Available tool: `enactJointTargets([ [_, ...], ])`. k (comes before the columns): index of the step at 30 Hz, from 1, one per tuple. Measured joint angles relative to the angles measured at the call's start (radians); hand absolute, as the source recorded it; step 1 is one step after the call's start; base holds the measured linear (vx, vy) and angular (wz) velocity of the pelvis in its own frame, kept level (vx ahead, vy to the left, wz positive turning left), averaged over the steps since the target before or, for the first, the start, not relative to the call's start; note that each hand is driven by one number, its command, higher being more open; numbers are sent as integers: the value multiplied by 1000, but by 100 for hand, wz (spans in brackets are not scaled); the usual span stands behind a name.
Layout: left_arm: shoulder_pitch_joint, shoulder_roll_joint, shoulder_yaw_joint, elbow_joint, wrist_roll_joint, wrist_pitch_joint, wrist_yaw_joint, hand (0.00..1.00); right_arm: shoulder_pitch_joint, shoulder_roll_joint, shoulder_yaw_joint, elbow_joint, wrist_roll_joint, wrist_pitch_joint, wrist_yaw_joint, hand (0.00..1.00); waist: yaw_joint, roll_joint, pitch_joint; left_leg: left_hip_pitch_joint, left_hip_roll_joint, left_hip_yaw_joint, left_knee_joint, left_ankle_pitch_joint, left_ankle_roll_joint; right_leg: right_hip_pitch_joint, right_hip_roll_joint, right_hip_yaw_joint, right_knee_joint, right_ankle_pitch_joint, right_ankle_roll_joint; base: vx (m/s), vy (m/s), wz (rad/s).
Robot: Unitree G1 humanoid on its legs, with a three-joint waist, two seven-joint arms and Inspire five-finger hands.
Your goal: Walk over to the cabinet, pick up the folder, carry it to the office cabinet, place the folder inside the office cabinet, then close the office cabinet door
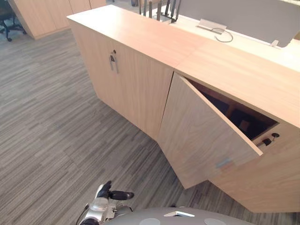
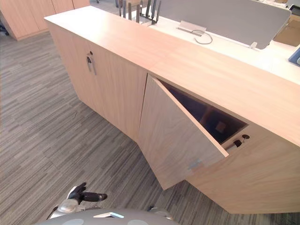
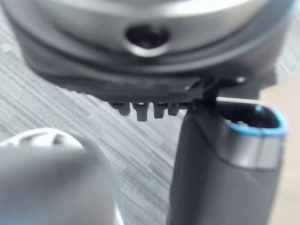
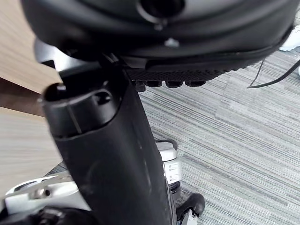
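Note:
The long light-wood office cabinet (image 1: 140,37) stands in front of me. Its right-hand door (image 1: 201,136) hangs partly open, swung out toward me. Behind the door the inside (image 1: 239,117) is dark, with brownish shapes I cannot make out. A key (image 1: 269,139) sticks out of the lock on the panel beside the opening. My left hand (image 1: 110,193) hangs low by my side over the carpet, fingers relaxed and holding nothing; its thumb (image 3: 220,178) shows close up. My right hand (image 4: 112,154) also hangs open near the cabinet's wood front, with nothing in it.
The cabinet's left door (image 1: 113,62) is shut, with a metal handle and key. Behind the cabinet runs a white desk (image 1: 243,42) with a black file rack (image 1: 159,9) and a grey screen. More wood cabinets and an office chair (image 1: 9,18) stand far left on grey striped carpet (image 1: 56,131).

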Motion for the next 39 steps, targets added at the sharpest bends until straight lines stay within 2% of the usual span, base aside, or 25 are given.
enactJointTargets([
  [1,8,-6,41,0,-51,0,3,100,-4,0,10,0,3,0,-10,100,5,4,6,-8,1,-24,41,26,-11,9,0,23,-11,0,-2,92,-9,-42],
  [2,17,-8,67,-1,-66,0,3,100,-8,-2,10,0,5,0,-11,100,9,-1,13,-23,1,-42,83,51,-8,20,-6,39,-11,0,-3,80,40,-66],
  [3,28,-30,135,-3,-101,-4,-2,100,-15,-6,10,4,10,0,-17,100,30,-10,37,-76,-23,-128,149,58,-10,23,-22,84,-3,-1,-10,56,70,-68],
  [4,33,-38,156,-4,-101,-5,-2,100,-20,-10,10,9,10,1,-21,100,37,-4,39,-83,-47,-177,124,15,-14,18,-26,105,2,-1,-10,22,99,-99],
  [5,37,-55,185,-4,-104,-7,-3,100,-29,-20,10,17,9,4,-25,100,48,11,49,-84,-87,-264,52,-17,-21,16,-27,143,7,-4,-15,4,95,-82],
  [6,47,-62,193,-3,-107,-7,-4,100,-29,-21,10,18,9,5,-27,100,55,16,51,-83,-104,-305,2,-20,-26,16,-27,162,7,-4,-14,1,155,-101],
  [7,77,-73,213,-8,-128,-12,-4,100,-29,-20,11,21,9,7,-29,100,56,21,51,-66,-126,-374,-109,-12,-27,13,-25,196,5,-6,-10,-25,195,-91],
  [9,109,-100,255,-13,-183,-9,-9,100,-26,-23,31,17,8,7,-30,100,56,33,55,-24,-137,-430,-229,37,-42,21,-7,252,-1,-13,6,-7,253,-91],
  [10,118,-102,265,-13,-194,-8,-12,100,-23,-23,38,17,8,8,-29,100,55,35,49,-12,-149,-418,-255,33,-40,27,-15,262,-14,-13,5,65,203,-57],
  [11,128,-86,267,-17,-229,-14,-17,100,-21,-6,44,17,8,8,-26,100,56,-4,44,9,-192,-430,-305,34,-40,31,-50,263,-24,-12,6,112,153,-24],
  [12,129,-79,267,-26,-248,-21,-21,100,-23,5,45,17,8,9,-27,100,59,-25,42,17,-220,-430,-337,46,-23,18,-76,263,-20,-12,6,100,134,-11],
  [15,146,-81,267,-32,-308,-31,-32,100,-12,19,44,18,11,9,-33,100,57,-41,25,73,-266,-411,-450,99,3,17,-124,262,-28,-12,7,119,105,0],
  [17,155,-85,266,-29,-339,-32,-42,100,-2,19,43,19,13,9,-32,100,57,-50,3,112,-279,-405,-531,131,11,16,-136,257,-28,-8,14,159,26,-9],
  [19,150,-85,263,-22,-348,-33,-56,100,1,19,34,23,15,8,-31,100,57,-48,-6,138,-283,-406,-576,148,8,17,-135,233,-29,-6,34,154,-9,-8],
  [24,118,-66,189,2,-412,-35,-94,100,4,15,19,37,17,4,-29,100,54,-39,-19,164,-261,-420,-604,165,20,20,-111,211,-29,-2,42,143,-58,-6],
  [28,80,-66,117,20,-408,-39,-126,100,6,6,31,57,98,-1,-40,100,53,-32,-25,205,-238,-398,-638,165,19,23,-91,214,-27,19,45,44,-34,-24],
  [32,51,-58,58,44,-371,-42,-141,100,8,5,49,57,161,-6,-61,100,49,-34,-25,212,-236,-365,-639,166,20,12,-89,225,-29,40,45,-61,0,-37],
  [34,45,-56,47,51,-323,-53,-129,100,10,8,49,57,175,-10,-76,100,48,-36,-26,213,-239,-351,-648,176,23,-3,-91,229,-29,50,43,-132,9,-26],
  [38,32,-44,25,56,-211,-76,-77,100,14,25,49,57,215,-19,-109,100,47,-64,-31,246,-260,-331,-756,247,13,-27,-109,211,-42,38,52,-173,-38,-17],
  [39,32,-44,15,55,-197,-79,-67,100,15,25,49,57,226,-25,-113,100,46,-63,-32,253,-259,-333,-780,263,8,-34,-108,210,-40,36,50,-166,-65,-5],
])
